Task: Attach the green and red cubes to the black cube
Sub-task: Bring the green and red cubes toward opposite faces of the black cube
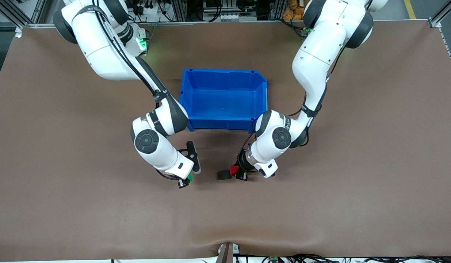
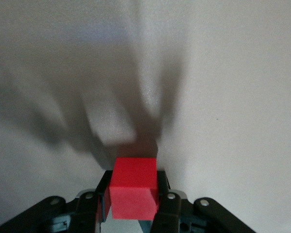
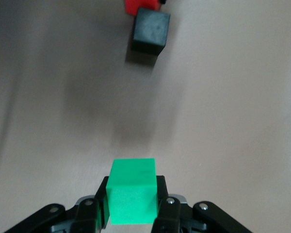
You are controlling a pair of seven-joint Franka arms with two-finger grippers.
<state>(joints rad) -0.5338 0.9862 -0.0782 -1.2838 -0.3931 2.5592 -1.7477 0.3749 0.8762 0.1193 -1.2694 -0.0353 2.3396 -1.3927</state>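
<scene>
A: Left end effector (image 1: 235, 173) — state?

B: Closed on the red cube (image 1: 233, 170). In the left wrist view the red cube (image 2: 133, 188) sits clamped between the two fingers (image 2: 166, 201), which press on two of its side faces. It is low over the brown counter (image 1: 320, 190), in front of the blue bin (image 1: 224, 98) and nearer to the front camera than the bin.

A: Black cube?

B: The black cube (image 1: 223, 175) rests on the counter just beside the red cube, toward the right arm's end. From the right wrist view the black cube (image 3: 151, 30) and the red cube (image 3: 135, 6) look to be touching or nearly so; I cannot tell which.

A: Right end effector (image 1: 186, 179)?

B: Closed on the green cube (image 1: 190, 177). The right wrist view shows the green cube (image 3: 132, 191) gripped between the fingers (image 3: 168, 206), held low over the counter. It is apart from the black cube, with bare counter between them.

A: Bin contents?

B: The blue bin stands open-topped between the two arms; only its blue floor shows inside.
</scene>
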